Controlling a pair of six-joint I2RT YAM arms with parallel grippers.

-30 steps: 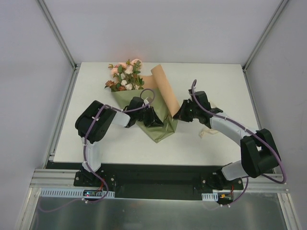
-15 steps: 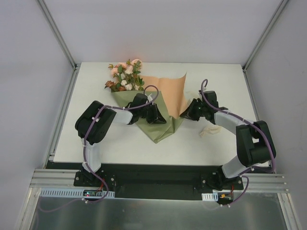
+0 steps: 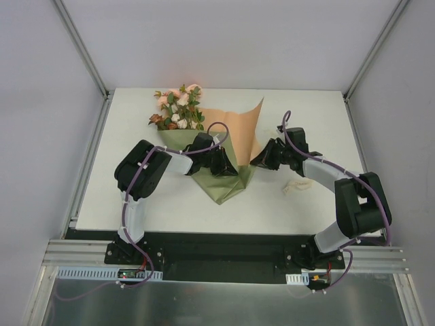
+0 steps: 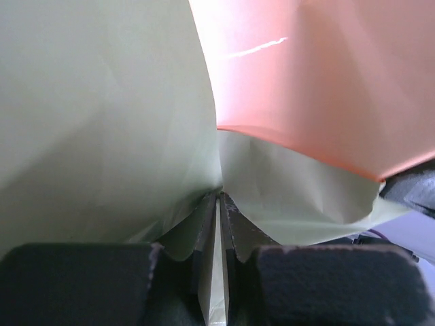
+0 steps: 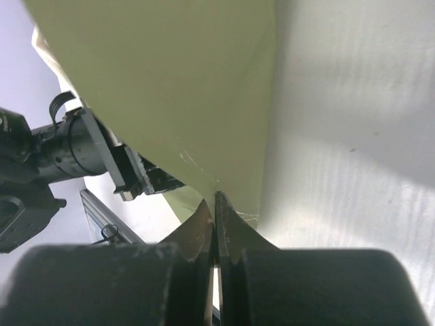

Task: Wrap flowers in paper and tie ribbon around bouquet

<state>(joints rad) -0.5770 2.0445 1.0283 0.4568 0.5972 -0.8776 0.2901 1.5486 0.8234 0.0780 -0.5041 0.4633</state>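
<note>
Overhead view: the flowers (image 3: 178, 107) lie at the back of the worktop (image 3: 319, 119), a little left of centre, blooms sticking out of the top of the paper (image 3: 223, 187). Its orange-tan flap stands upright and screens the sheet's right half, while the ribbon (image 3: 297, 185) lies crumpled just beside the right arm (image 3: 326, 175). My left fingers (image 4: 239, 234) are clamped almost together on an olive fold of the sheet, and my right fingers (image 5: 194, 234) pinch its right edge tight.

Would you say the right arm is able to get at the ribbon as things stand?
Probably not straight away: the right gripper is shut on the edge of the paper. The ribbon lies uncovered on the table beside that arm, so once the paper is released it looks reachable.
</note>
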